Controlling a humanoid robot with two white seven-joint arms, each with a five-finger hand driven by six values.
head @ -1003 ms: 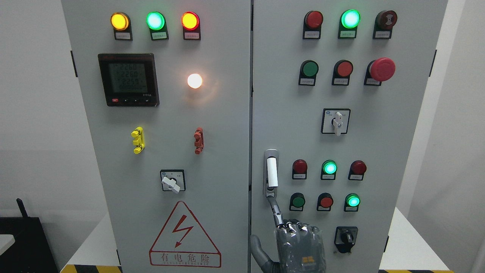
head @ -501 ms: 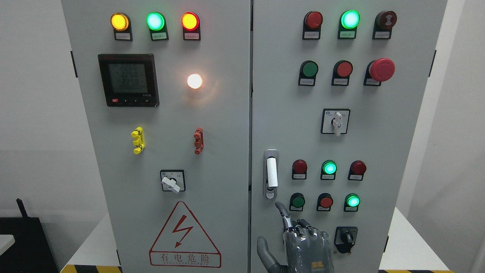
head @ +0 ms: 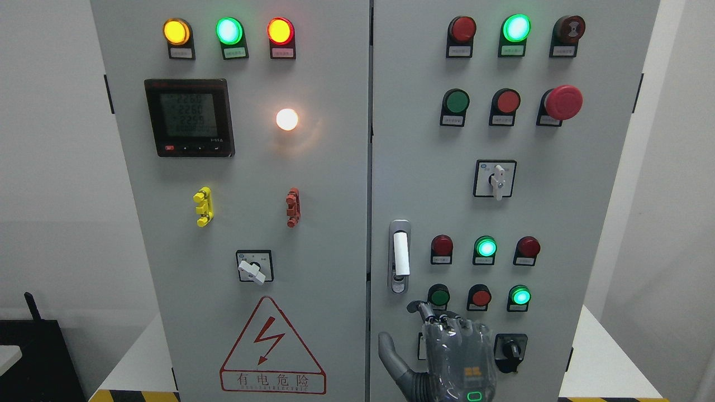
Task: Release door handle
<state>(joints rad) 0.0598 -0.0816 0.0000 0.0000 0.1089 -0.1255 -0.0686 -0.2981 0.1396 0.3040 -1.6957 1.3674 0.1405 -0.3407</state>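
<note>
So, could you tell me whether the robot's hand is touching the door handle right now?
No, the hand sits below the door handle, with bare panel showing between them.

Grey cabinet [head: 313, 223] standing square on a white platform [head: 603, 363], hazard-striped edge [head: 128, 395] out front, black box [head: 28, 357] at far left

head camera, facing cabinet [head: 357, 184] front squarely, close up
</note>
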